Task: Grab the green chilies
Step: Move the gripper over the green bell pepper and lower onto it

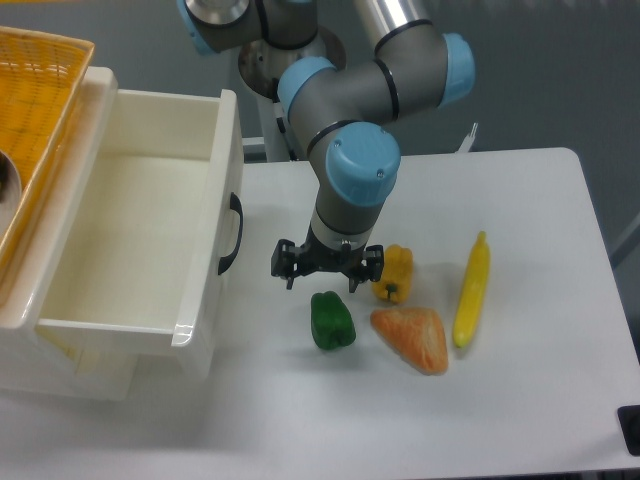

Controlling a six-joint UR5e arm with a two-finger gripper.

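1. You are looking down at a white table (520,400) in front of a grey wall.
2. An open white drawer (150,240) with a black handle sits at the left; a yellow woven basket (30,100) rests above it, at the far left.
3. The gripper (321,281) hangs with its fingers spread apart, holding nothing.
4. The green chilies (332,320) lie on the table just nearer you than the gripper, not touching it.
5. A yellow pepper (394,273) sits right of the gripper.
6. An orange wedge (412,338) lies right of the green chilies, and a long yellow piece (471,290) lies further right.
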